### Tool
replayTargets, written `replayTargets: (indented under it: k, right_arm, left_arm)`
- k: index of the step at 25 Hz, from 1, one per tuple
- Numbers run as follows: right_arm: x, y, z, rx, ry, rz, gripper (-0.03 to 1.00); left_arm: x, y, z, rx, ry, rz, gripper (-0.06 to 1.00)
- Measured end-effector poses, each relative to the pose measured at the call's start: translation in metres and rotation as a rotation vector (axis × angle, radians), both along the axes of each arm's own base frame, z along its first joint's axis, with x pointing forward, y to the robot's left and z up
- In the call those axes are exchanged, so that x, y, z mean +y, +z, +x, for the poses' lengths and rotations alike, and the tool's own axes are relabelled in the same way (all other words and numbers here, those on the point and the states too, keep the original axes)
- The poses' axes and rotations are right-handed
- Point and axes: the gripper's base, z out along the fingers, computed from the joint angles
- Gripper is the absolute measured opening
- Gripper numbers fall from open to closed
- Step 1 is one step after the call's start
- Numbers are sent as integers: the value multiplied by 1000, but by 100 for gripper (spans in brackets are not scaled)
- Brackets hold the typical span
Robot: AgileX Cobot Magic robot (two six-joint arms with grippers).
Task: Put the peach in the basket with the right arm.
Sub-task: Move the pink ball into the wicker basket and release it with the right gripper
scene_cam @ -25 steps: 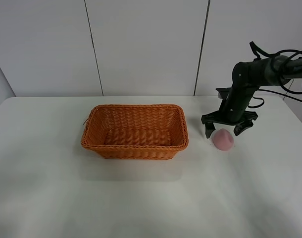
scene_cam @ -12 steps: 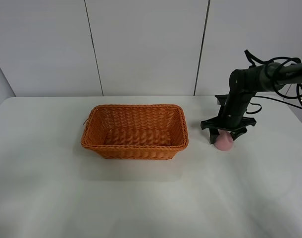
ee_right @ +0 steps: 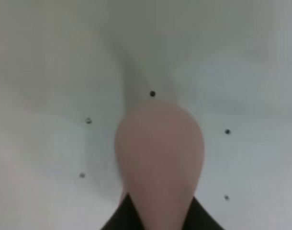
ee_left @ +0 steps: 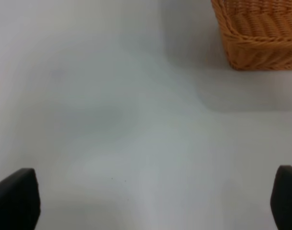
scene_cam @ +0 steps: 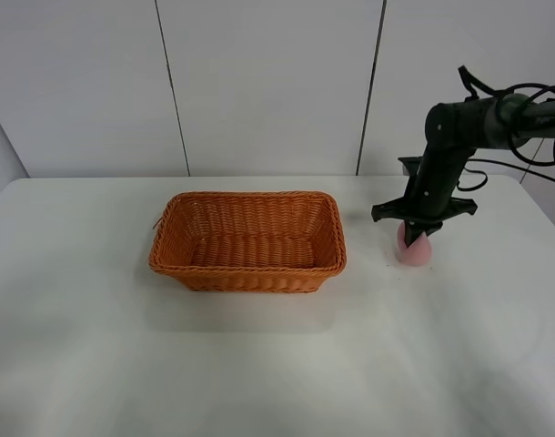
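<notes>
Exterior high view: basket (scene_cam: 250, 197) stood mid-table (scene_cam: 259, 364), only its bare woven floor showing inside.
Peach (scene_cam: 414, 254): outside the basket, on its right-arm side, near but apart; whether it touched the table, cannot tell.
Right gripper (scene_cam: 414, 236): fingers drawn in around the peach's top, gripping it.
Left gripper (ee_left: 151, 201): jaws spread wide, holding nothing.

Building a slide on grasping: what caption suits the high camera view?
Right gripper closed around the peach, right of the wicker basket on a white table.
</notes>
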Motion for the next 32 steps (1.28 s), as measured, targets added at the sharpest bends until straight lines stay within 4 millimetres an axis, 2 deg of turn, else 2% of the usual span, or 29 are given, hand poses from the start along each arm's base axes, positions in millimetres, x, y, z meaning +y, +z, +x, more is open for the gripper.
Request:
replayTargets:
  k: [5,8,12,15,17,21,27,32]
  right_arm:
    - [2,69,14,-91,3,11,0]
    - [2,98,22,-166,7,12,0]
    - [4,120,28,-242,10,17,0]
    - [14,124,27,-255,35,13,0]
    - [30,124,24,-252,69,16,0]
    - [76,124,12,-249,170,29,0]
    - [155,124,-20,-245,351,55,0]
    - [202,123,-44,-277,458,88,0]
  left_arm:
    - [0,0,0,0,0,0,99]
    - [0,0,0,0,0,0,99]
    - [0,0,0,0,0,0,99]
    - [0,0,0,0,0,0,99]
    - [0,0,0,0,0,0,99]
    - [0,0,0,0,0,0,99]
    - [0,0,0,0,0,0,99]
    - [0,0,0,0,0,0,99]
